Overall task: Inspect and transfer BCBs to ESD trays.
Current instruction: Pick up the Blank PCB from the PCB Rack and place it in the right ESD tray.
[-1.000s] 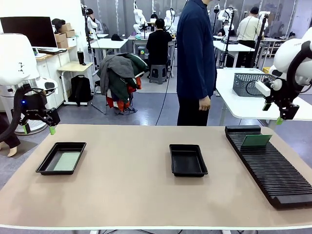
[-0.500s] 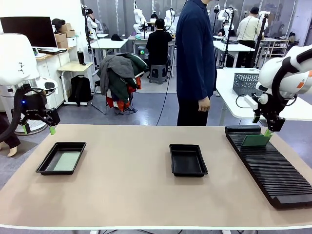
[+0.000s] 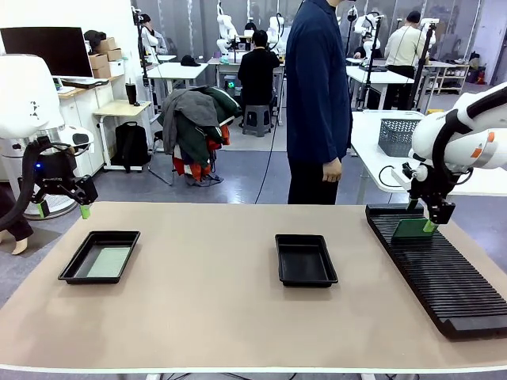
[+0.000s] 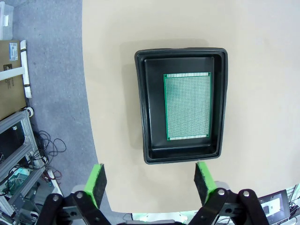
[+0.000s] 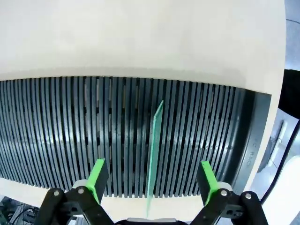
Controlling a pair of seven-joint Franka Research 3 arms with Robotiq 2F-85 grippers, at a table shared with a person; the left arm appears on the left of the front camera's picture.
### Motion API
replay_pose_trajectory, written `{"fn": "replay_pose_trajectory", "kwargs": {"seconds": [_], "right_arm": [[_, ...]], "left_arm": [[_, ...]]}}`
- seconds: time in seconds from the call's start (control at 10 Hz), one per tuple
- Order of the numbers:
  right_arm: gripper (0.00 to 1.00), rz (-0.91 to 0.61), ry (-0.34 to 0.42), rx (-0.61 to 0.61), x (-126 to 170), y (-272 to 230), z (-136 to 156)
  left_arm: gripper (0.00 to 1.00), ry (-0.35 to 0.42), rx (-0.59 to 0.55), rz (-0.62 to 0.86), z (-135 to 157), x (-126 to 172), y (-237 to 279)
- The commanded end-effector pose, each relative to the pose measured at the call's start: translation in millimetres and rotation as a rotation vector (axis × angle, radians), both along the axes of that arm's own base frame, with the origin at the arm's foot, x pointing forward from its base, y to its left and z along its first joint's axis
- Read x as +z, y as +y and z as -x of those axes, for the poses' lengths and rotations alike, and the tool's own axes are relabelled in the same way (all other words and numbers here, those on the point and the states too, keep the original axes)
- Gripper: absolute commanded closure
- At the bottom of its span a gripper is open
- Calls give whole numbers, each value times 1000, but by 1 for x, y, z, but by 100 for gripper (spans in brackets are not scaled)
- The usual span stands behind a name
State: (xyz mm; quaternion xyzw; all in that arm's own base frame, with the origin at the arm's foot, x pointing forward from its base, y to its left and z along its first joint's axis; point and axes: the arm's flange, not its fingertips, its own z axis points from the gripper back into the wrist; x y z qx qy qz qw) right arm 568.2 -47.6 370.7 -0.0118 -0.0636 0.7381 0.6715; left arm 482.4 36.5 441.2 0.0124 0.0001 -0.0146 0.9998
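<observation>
One pale-green BCB [image 3: 108,262] lies flat in the left black ESD tray [image 3: 77,267]; the left wrist view shows this board [image 4: 188,106] inside the tray [image 4: 141,108]. My left gripper [image 3: 62,210] hangs open above and behind that tray, with green pads [image 4: 97,182] apart. A second ESD tray [image 3: 305,273] sits at the table's middle with nothing in it. Another BCB [image 3: 411,229] stands upright in a slot of the rack. My right gripper [image 3: 420,215] is open just above it, and the board's edge [image 5: 153,157] sits between its pads [image 5: 97,178], untouched.
A long black ribbed slotted rack [image 3: 444,277] runs along the table's right side. A person in a dark blue coat [image 3: 318,95] stands at the far edge, one hand [image 3: 333,169] hanging down. Bare table lies between the trays and in front.
My right arm has come down and leftward from high at the right until its open gripper straddles the upright board in the rack. The left arm has stayed still.
</observation>
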Motion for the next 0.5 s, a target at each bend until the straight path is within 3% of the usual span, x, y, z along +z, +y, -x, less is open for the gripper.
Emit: {"fn": "replay_pose_trajectory", "kwargs": {"seconds": [0.0,0.4], "right_arm": [[0,42,-23,-53,-7,-5,-7],[0,32,-24,-61,-16,-8,-9]], "left_arm": [[0,-3,0,0,-1,-2,0],[0,-3,0,0,-1,-2,0]]}}
